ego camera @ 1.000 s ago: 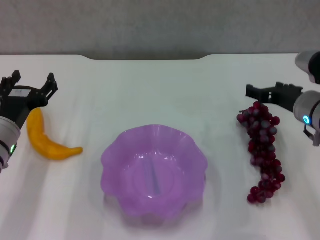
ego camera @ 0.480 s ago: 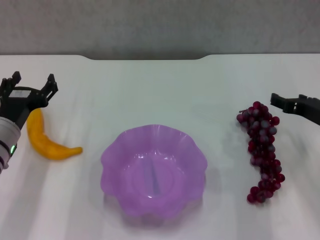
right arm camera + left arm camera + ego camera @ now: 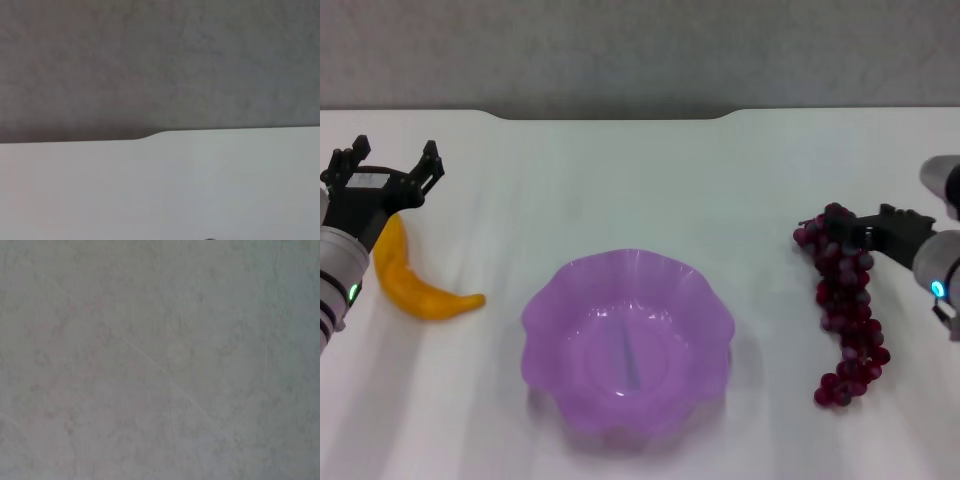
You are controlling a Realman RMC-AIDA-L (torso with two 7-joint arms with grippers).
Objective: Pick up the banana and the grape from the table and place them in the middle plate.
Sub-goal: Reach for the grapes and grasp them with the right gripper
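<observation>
The yellow-orange banana point(image 3: 412, 282) lies on the white table point(image 3: 620, 180) at the left. My left gripper point(image 3: 386, 166) is open and hovers well above the banana's far end, holding nothing. The dark-red grape bunch point(image 3: 847, 305) lies on the table at the right. My right gripper point(image 3: 848, 232) comes in from the right and sits at the top end of the bunch. The purple scalloped middle plate point(image 3: 542, 305) stands empty between the two fruits. The left wrist view shows only grey wall.
The right wrist view shows the table's far edge point(image 3: 150, 136) with a notch and the grey wall behind it. Bare tabletop lies between the plate and each fruit.
My right gripper drew back to the right, then returned lower to the top of the grape bunch. My left gripper shifted slightly up and right over the banana's end.
</observation>
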